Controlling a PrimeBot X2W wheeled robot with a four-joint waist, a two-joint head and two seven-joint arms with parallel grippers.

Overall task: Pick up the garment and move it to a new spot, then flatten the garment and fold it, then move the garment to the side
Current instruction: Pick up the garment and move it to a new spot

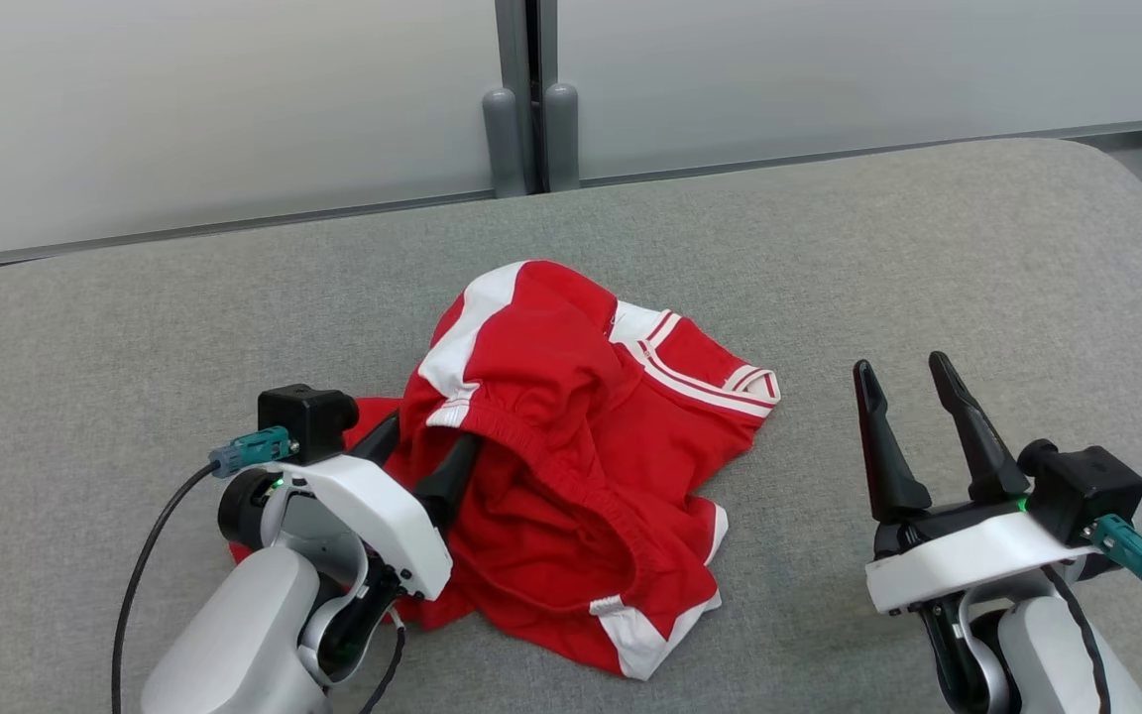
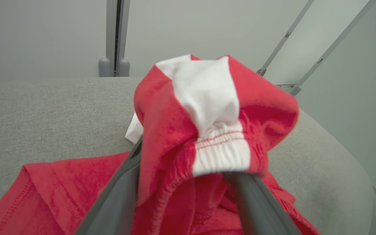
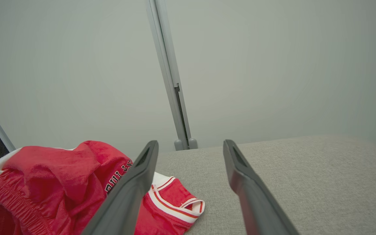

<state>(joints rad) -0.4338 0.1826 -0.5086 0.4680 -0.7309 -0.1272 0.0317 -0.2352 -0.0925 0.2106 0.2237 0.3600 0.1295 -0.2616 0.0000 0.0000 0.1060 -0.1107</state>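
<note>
A crumpled pair of red cloth shorts with white side panels and striped hems (image 1: 571, 436) lay in a heap on the grey fabric-covered surface (image 1: 829, 248), towards its near left part. The left gripper (image 1: 424, 441) reached into the heap from the left; its two dark fingers (image 2: 259, 209) stood apart, and the elastic waistband draped over their tips. The right gripper (image 1: 900, 367) hovered well apart from the shorts on the right, its fingers spread with nothing between them.
</note>
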